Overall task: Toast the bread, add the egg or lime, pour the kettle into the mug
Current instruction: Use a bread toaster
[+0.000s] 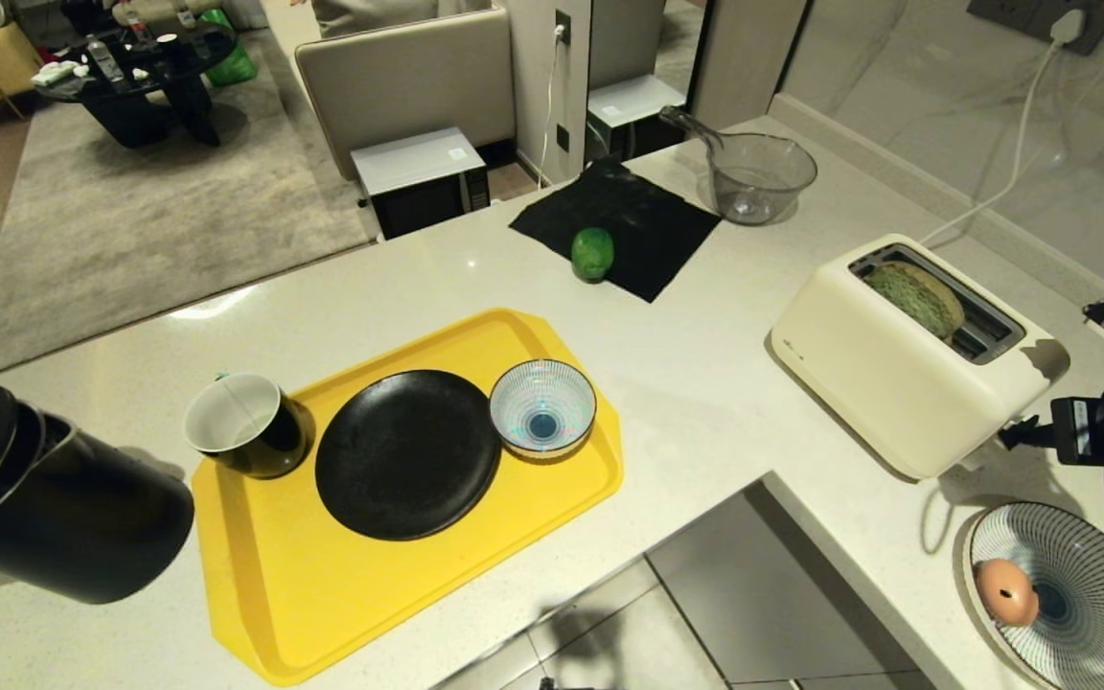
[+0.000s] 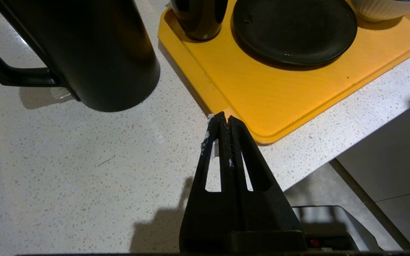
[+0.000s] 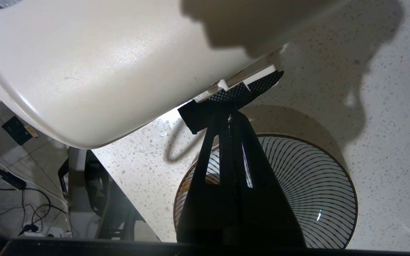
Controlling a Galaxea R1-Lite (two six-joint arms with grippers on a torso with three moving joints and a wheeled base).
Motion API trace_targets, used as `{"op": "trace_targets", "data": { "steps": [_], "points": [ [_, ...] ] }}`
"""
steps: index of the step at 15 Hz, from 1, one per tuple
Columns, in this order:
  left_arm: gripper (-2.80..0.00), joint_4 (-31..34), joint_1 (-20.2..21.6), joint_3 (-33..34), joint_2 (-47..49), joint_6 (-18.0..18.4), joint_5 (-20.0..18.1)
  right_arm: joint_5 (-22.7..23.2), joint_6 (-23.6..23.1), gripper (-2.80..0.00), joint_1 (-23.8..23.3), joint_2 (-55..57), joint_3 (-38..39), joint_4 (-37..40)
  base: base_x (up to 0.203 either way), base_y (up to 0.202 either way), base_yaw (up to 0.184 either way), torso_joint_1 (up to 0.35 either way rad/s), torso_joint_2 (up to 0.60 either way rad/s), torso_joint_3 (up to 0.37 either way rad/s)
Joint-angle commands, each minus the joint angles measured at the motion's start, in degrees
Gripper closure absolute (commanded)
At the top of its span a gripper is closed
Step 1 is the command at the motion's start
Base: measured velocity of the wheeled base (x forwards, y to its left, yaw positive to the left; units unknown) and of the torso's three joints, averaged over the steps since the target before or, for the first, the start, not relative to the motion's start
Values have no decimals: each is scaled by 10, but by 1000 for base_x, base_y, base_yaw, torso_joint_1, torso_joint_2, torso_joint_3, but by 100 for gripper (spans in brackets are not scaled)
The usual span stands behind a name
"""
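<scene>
right gripper [image 3: 230, 117] fingers pressed together, tips at toaster [image 3: 94, 71] lever (left gripper [image 2: 225, 119] likewise closed, empty).

I see a yellow tray [image 1: 552, 498] carrying a black plate [image 1: 406, 453] and small striped bowl [image 1: 542, 406], a black cloth [image 1: 619, 225], and what appears a clear jug [image 1: 758, 175].

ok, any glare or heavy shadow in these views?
Head view: soft glare patch on the counter; kettle looms warped at the edge. Left wrist: gripper shadow on the counter. Right wrist: dark shadow across the toaster, small glint on the striped plate.
</scene>
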Motion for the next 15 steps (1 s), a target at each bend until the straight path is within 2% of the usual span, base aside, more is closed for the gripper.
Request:
{"op": "trace_targets", "data": {
  "steps": [1,15],
  "points": [
    [0,0,0,0,0,0,0,0,-1,0,0,2,0,0,0,0,0,0,0,0],
    [0,0,0,0,0,0,0,0,-1,0,0,0,-2,1,0,0,0,0,0,0]
  ]
}}
